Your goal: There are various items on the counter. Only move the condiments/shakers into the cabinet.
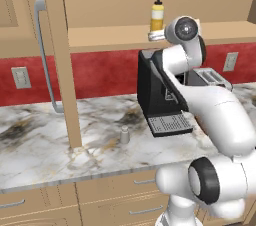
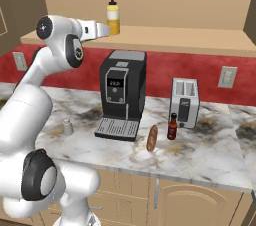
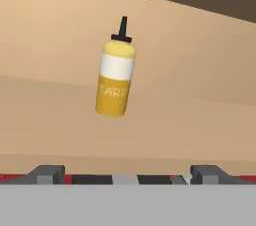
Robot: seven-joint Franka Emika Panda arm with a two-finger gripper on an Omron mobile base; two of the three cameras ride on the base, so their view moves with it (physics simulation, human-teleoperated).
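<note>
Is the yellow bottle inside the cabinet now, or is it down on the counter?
Inside. The yellow squeeze bottle stands upright on the cabinet shelf, above the coffee machine. The open gripper is beside it, not holding it.

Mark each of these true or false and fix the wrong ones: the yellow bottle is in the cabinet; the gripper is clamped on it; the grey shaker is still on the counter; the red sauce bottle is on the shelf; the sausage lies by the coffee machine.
1. The yellow squeeze bottle stands on the cabinet shelf. True.
2. The gripper is clamped on it. False: the fingers stand wide open, with the bottle clear of them.
3. The grey shaker is on the counter. True.
4. The dark red sauce bottle is on the shelf. False: it stands on the counter by the toaster.
5. The sausage lies near the coffee machine. True.
</note>
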